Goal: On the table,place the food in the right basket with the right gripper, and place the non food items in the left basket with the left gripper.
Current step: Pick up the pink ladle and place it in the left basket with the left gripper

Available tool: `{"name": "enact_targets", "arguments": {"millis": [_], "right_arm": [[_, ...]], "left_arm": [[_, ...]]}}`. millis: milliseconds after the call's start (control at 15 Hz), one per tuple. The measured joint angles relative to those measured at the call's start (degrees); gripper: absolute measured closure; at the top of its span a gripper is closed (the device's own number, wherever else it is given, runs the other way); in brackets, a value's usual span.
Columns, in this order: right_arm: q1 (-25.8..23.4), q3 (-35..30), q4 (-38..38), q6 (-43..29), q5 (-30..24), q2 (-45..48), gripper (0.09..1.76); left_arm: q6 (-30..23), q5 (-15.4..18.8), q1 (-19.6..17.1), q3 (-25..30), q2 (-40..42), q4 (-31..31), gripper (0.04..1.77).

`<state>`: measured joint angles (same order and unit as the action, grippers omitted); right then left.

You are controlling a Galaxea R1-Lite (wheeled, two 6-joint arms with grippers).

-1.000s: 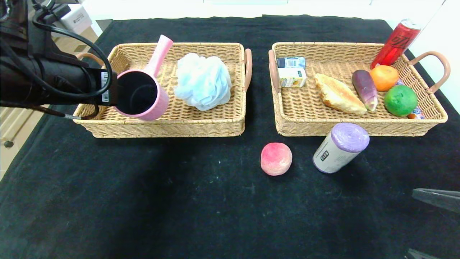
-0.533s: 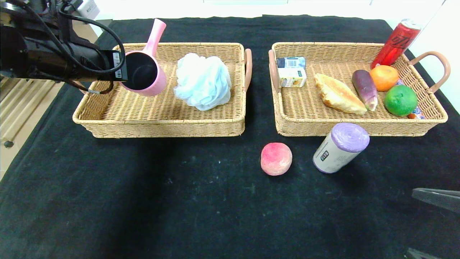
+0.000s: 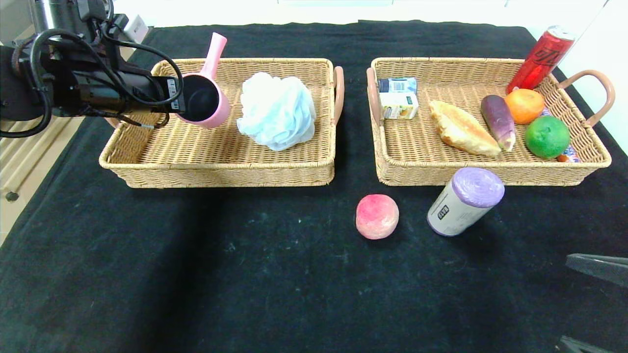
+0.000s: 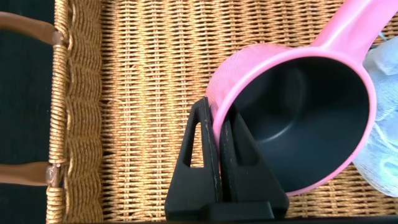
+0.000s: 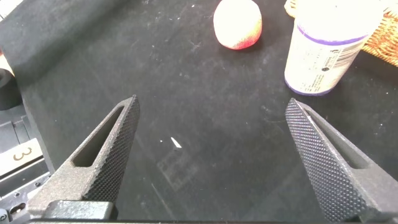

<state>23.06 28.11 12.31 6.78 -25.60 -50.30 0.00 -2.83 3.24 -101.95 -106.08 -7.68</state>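
My left gripper [image 3: 179,100] is shut on the rim of a pink scoop [image 3: 206,98] and holds it tilted over the back left of the left basket [image 3: 221,169]. The left wrist view shows the jaws [image 4: 217,109] pinching the scoop's rim [image 4: 298,118] above the wicker floor [image 4: 143,74]. A blue bath pouf [image 3: 277,110] lies in that basket. A pink peach [image 3: 377,216] and a purple-topped roll [image 3: 464,201] lie on the black cloth in front of the right basket [image 3: 490,171]. My right gripper [image 5: 211,118] is open and empty, near the table's front right, short of the peach [image 5: 237,23] and the roll [image 5: 326,50].
The right basket holds bread [image 3: 462,128], an eggplant [image 3: 498,120], an orange [image 3: 524,105], a lime [image 3: 546,136] and two small cartons [image 3: 398,98]. A red can [image 3: 539,59] leans at its far right corner. The table's edge runs along the left.
My left gripper has carried the pink scoop rightward and toward the back of the left basket, and the scoop sits lower. The right arm, peach and roll have not moved.
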Motion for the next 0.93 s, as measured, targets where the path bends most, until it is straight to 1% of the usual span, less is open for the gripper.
{"name": "enact_targets", "arguments": {"millis": [67, 133, 200, 267, 400, 467, 667, 800, 933], "right_arm": [[0.02, 0.02, -0.02, 0.0, 0.02, 0.06, 0.14], [0.02, 0.05, -0.02, 0.02, 0.02, 0.16, 0.14], [0.02, 0.05, 0.0, 0.0, 0.02, 0.22, 0.14], [0.02, 0.05, 0.0, 0.02, 0.02, 0.28, 0.14], [0.05, 0.11, 0.0, 0.05, 0.0, 0.33, 0.14], [0.05, 0.11, 0.0, 0.02, 0.0, 0.35, 0.14], [0.05, 0.11, -0.02, 0.02, 0.02, 0.41, 0.14], [0.05, 0.02, -0.05, 0.02, 0.02, 0.44, 0.14], [0.05, 0.02, -0.07, 0.0, 0.02, 0.44, 0.14]], "left_arm": [[0.0, 0.0, -0.05, -0.06, -0.17, 0.0, 1.66], [-0.02, 0.0, -0.09, -0.12, -0.34, 0.02, 1.56], [-0.07, 0.0, -0.09, -0.15, -0.48, 0.02, 1.37], [-0.35, 0.0, -0.09, -0.15, -0.54, 0.02, 1.22], [-0.63, 0.0, -0.02, -0.04, -0.59, 0.02, 0.96], [-0.68, 0.0, 0.02, -0.01, -0.56, 0.0, 0.86], [-0.68, -0.01, 0.23, 0.6, 0.07, -0.15, 0.62], [-0.66, 0.0, 0.37, 1.79, 1.32, -0.15, 0.5], [-0.55, 0.51, 0.52, 4.57, 3.52, -0.17, 0.41]]}}
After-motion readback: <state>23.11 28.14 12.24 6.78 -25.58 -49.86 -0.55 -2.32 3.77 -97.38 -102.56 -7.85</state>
